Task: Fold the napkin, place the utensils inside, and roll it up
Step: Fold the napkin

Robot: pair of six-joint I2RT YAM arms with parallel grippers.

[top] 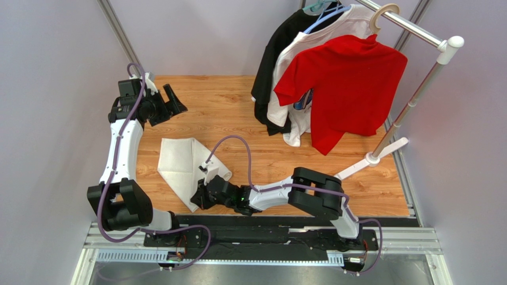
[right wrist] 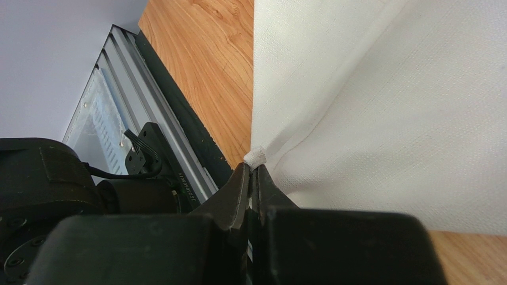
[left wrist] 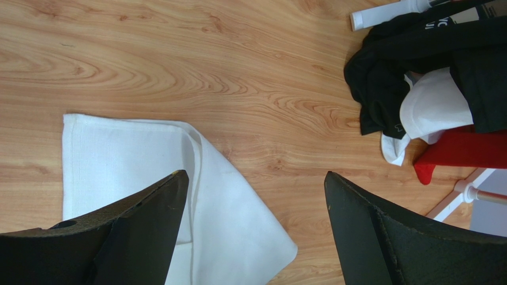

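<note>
Wood table (top: pixel 238 113): napkin (top: pixel 178 160) lay half-folded, left of centre. My right gripper (right wrist: pixel 253 173) was clamped on its near corner, cloth running away toward far-left. Left gripper (left wrist: pixel 254 178) gaped empty past the far edge, well apart. Right arm nearer.

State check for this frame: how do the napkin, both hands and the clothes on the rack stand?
napkin, partly folded on the table, one corner pinched.
right hand, shut on the napkin corner.
left hand, open, empty, above the table.
red shirt, hanging on the rack.
white shirt, hanging behind the red one.
black shirt, hanging.
rack, upright.
</note>
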